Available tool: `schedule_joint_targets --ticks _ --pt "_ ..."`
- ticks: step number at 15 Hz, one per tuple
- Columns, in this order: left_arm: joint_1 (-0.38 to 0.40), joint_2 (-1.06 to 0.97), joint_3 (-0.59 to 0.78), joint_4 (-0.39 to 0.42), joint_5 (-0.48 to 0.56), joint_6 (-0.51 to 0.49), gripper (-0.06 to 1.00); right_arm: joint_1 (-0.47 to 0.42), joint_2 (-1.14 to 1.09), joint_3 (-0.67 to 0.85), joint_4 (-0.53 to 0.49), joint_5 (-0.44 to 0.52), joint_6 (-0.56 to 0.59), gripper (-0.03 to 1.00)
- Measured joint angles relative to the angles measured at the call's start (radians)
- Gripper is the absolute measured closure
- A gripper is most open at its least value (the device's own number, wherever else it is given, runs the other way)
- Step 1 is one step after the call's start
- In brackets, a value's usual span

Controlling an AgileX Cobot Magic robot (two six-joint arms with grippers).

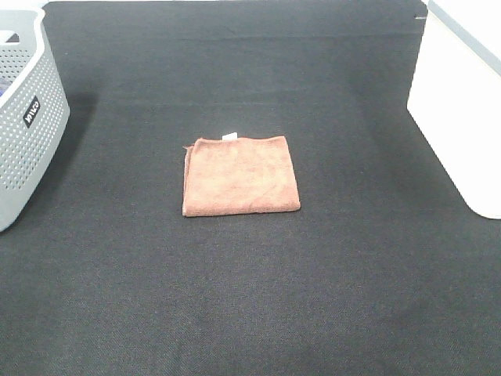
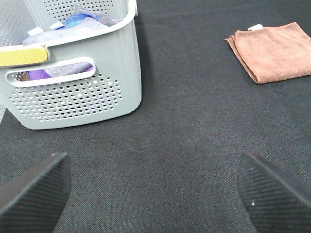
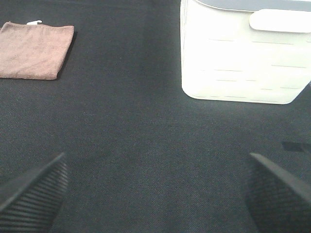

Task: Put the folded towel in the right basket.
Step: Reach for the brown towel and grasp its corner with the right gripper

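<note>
We are noting the folded towel (image 1: 241,175) lying centrally, well apart from the right basket (image 1: 462,102). The left gripper (image 2: 155,191) and right gripper (image 3: 156,194) are hanging spread apart, empty. A shallow pinch, we are judging, could unfold it.

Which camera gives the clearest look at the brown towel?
Exterior high: the whole folded towel lies flat with every edge visible. Both wrist views catch it farther off, at a slant, and clipped by the frame edge.
</note>
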Motion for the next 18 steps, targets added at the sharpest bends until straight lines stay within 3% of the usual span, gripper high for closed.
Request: schedule_joint_targets --ticks 18 --pt "0.000 0.000 0.000 0.000 0.000 0.000 0.06 0.000 0.000 0.000 0.000 0.000 0.000 0.06"
